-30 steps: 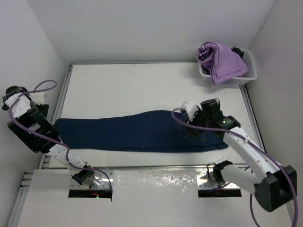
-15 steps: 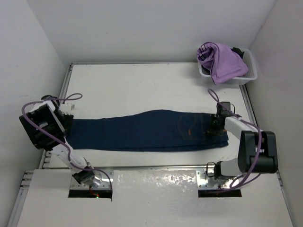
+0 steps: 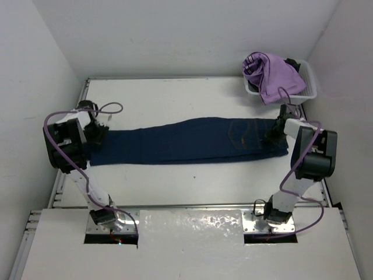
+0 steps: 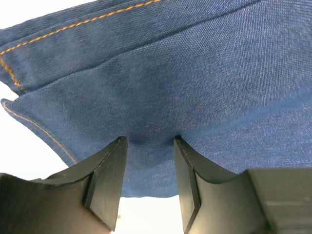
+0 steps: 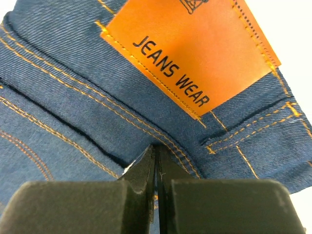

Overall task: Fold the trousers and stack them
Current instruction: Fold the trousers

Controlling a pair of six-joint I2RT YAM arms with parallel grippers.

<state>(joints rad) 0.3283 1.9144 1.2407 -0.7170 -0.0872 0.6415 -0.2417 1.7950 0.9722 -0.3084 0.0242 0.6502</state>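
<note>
Both arms are swinging forward, dragging the trousers (image 3: 186,140) up the counter (image 3: 175,99), stretching 9 to 3 o'clock, right fingers (image 5: 141,170) pinching the waist end nearly shut, left fingers (image 4: 105,180) pressing on leg-end denim, so keeping tension even is mattering most.

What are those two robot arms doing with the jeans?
Each arm holds one end of the jeans. The left gripper presses on the leg ends, and the right gripper pinches the waistband near the tan patch. The jeans lie stretched out long across the table. A purple cloth sits in a basket at the far right corner.
</note>
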